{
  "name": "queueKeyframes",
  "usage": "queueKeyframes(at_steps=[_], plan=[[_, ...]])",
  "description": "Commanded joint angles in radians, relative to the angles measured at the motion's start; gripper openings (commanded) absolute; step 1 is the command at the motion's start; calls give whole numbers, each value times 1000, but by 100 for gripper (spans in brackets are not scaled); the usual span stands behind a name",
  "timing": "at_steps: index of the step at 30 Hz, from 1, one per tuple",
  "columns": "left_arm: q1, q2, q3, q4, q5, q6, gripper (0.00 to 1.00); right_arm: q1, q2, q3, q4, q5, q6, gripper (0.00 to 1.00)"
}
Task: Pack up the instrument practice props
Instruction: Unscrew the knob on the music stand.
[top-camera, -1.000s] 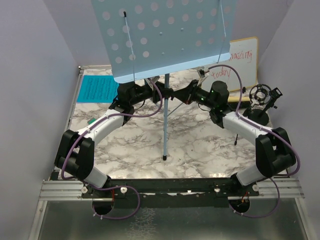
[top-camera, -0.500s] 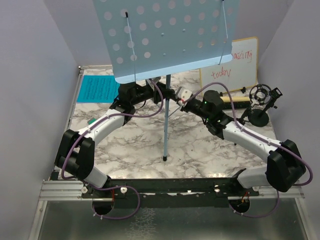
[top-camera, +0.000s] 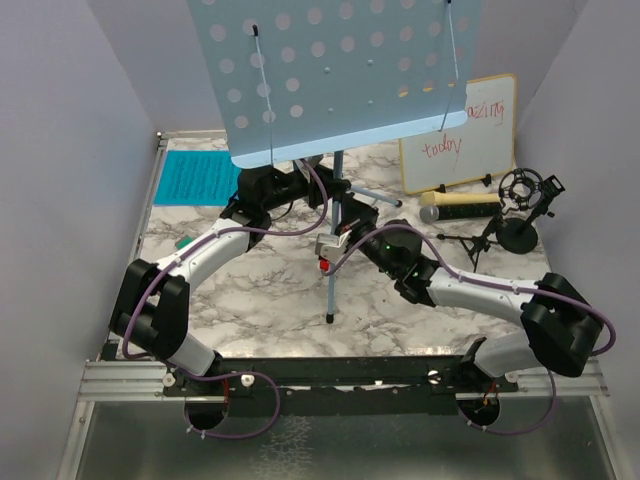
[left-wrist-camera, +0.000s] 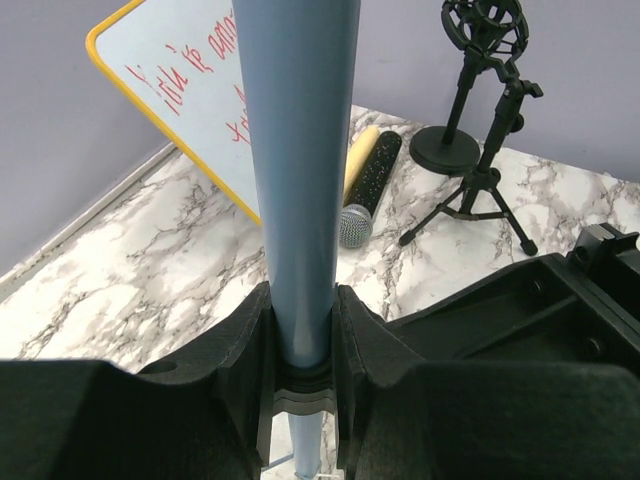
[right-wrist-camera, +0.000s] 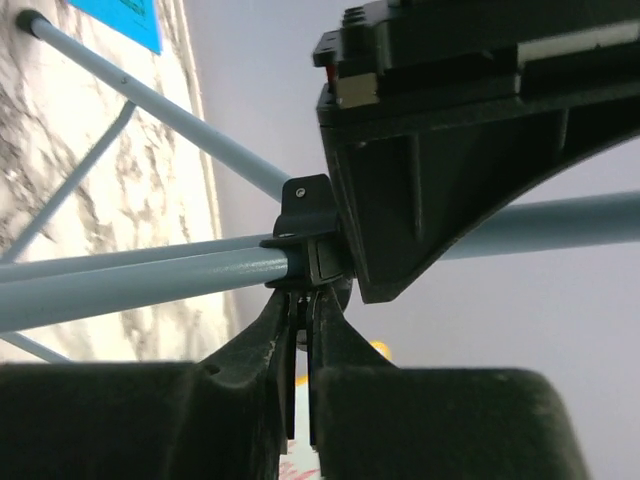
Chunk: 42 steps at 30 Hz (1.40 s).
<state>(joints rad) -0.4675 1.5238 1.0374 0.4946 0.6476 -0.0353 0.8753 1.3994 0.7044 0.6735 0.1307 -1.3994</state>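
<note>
The light-blue perforated music rack (top-camera: 340, 70) stands upright on its tripod. My left gripper (top-camera: 325, 190) is shut on the rack's pole (left-wrist-camera: 298, 150), which fills the gap between the fingers (left-wrist-camera: 250, 330). My right gripper (top-camera: 350, 210) is shut on a small black knob. Its tips (right-wrist-camera: 303, 295) touch the black collar (right-wrist-camera: 305, 225) where the tripod legs (right-wrist-camera: 150, 100) meet the pole. The cream handheld microphone (top-camera: 458, 205) lies flat. The black studio microphone (top-camera: 520, 190) stands on its small tripod (left-wrist-camera: 480, 190) by a black round base (left-wrist-camera: 444, 150). A cyan sheet (top-camera: 196, 177) lies far left.
A yellow-framed whiteboard (top-camera: 460, 135) with red writing leans at the back right. A small green block (top-camera: 182, 243) sits beside the left forearm. Purple-grey walls close in both sides, and the rack's legs spread over the marble tabletop (top-camera: 270, 290).
My right arm has swung from behind the pole on the right to the near side, its shut gripper now at the collar. The left grip has not moved.
</note>
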Motion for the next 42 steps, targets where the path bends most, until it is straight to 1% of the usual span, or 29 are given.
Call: queueKeyframes(at_steps=[1,3,5,9,11,13,15,18,20,22,27,30,33,37,42], plan=[[-1,64,-54,-277,-4,-9,0,31,-24,-1,-293,-73,254,12],[-1,61,-55,-279,-8,-7,0,29,-54,17,-295,-143,412,20],[-1,62,-54,-282,-11,-3,0,22,-83,15,-256,-191,563,27],[0,59,-51,-285,-12,0,0,-13,-126,-9,-166,-223,858,45],[0,56,-52,-284,-11,0,0,-40,-149,-35,-119,-245,991,50],[0,54,-51,-284,-12,0,0,-76,-170,-56,-81,-279,1117,52],[-1,55,-50,-283,-12,1,0,-119,-187,-82,-21,-282,1254,54],[0,54,-48,-283,-13,3,0,-190,-207,-122,83,-296,1479,57],[0,53,-48,-283,-14,3,0,-232,-211,-151,170,-311,1606,61],[-1,52,-48,-283,-14,5,0,-273,-203,-162,228,-315,1724,64],[0,51,-48,-285,-15,5,0,-381,-131,-142,323,-406,2002,65],[-1,50,-47,-287,-18,6,0,-409,-73,-114,354,-435,2123,65],[-2,53,-43,-291,-17,7,0,-421,-22,-65,317,-450,2185,65],[-1,49,-44,-296,-17,11,0,-427,29,-28,316,-468,2231,64],[-2,48,-45,-296,-17,12,0,-429,71,17,290,-541,2274,60]])
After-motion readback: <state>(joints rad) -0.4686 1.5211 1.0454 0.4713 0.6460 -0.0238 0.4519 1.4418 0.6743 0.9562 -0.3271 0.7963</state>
